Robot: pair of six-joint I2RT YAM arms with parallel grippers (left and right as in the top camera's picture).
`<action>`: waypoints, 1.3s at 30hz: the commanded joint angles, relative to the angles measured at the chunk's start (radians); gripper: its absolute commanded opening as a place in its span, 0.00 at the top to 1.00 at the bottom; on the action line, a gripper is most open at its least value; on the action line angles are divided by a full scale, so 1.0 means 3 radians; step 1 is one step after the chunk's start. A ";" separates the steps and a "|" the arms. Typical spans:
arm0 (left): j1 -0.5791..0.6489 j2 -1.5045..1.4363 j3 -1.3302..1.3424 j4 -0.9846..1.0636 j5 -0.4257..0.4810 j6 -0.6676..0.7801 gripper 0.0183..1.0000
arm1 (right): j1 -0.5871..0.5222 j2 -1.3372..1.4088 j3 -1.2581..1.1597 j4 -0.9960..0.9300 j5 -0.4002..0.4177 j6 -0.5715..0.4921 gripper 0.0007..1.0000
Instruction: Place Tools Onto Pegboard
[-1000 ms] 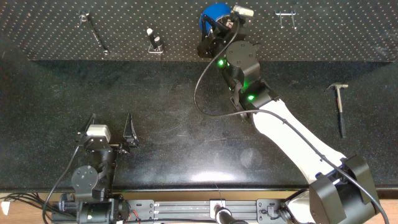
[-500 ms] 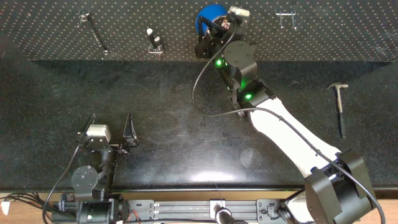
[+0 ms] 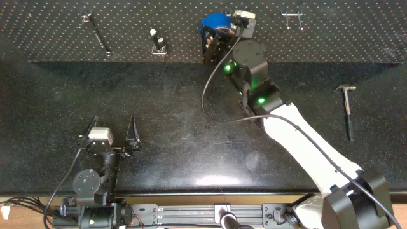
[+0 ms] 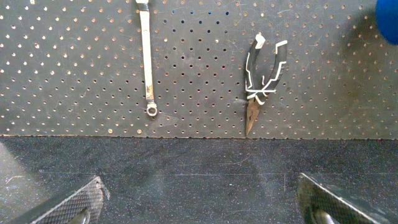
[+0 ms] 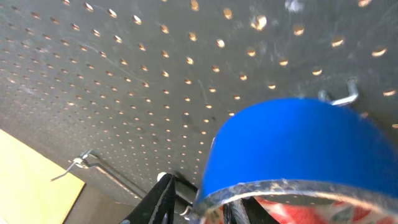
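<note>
Hanging step: your right gripper (image 3: 215,43), jaws closed on blue tape roll (image 5: 298,143), sits just beside pegboard hook (image 5: 341,98). Next, loop the roll over it. Left gripper (image 4: 199,214) jaws wide, empty.

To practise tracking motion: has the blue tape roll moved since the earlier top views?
Yes, slightly: the blue tape roll has shifted left in the top view, away from the double hook on the pegboard.

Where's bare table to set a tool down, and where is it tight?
Bare black tabletop lies between the left gripper and the right arm, and between that arm and the hammer. Crowded: the pegboard around the blue tape roll, where the right arm's wrist sits.
</note>
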 commanded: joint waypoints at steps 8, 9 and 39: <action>0.0001 -0.0032 -0.0005 -0.0017 0.0046 0.0029 0.00 | -0.0184 -0.0249 0.0079 -0.0259 -0.0563 0.0120 0.75; 0.0001 -0.0032 -0.0005 -0.0017 0.0046 0.0029 0.00 | -0.0184 -0.0252 0.0079 -0.0261 -0.0563 0.0120 0.75; 0.0001 -0.0032 -0.0005 -0.0018 0.0046 0.0029 0.00 | -0.3611 0.0861 0.0018 -0.3648 0.0017 -0.4541 0.06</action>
